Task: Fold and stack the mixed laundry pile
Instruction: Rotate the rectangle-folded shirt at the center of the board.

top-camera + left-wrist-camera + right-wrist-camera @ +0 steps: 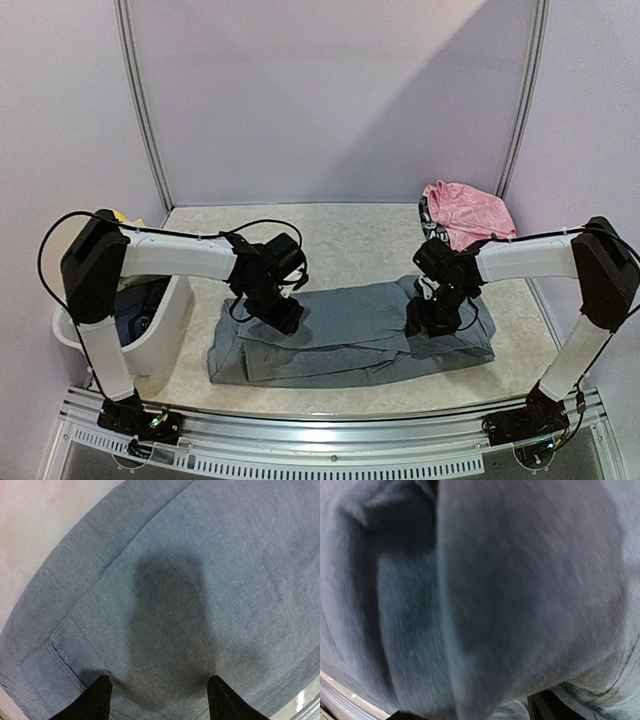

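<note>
Here's the big grey garment [350, 345], laid flat along the near edge of the table [340, 240] and folded into a long band, with both arms down on it. The left gripper [281, 316] sits over the garment's left part. From its wrist camera the two black fingertips [98, 700] stand well apart, and only flat grey cloth shows between them. They are right at the fabric, with a stitched hem [56, 652] just off to the side. Those jaws are apart and hold nothing.

Over to the right gripper [432, 322], which is pressed down on the garment's right end, where the cloth humps up around it. Its wrist view is filled with blurred grey fabric, and a thick fold runs down the middle. Only the tips of both dark fingers show at the bottom. Those jaws stand apart, but whether they hold any of the fold, I cannot tell.

At the far right corner of the table, a shiny pink piece [468, 212] lies crumpled. At the left edge stands a white tub [172, 322] with dark blue items [140, 310] inside, and a scrap of yellow [124, 216] shows at its far rim.
</note>
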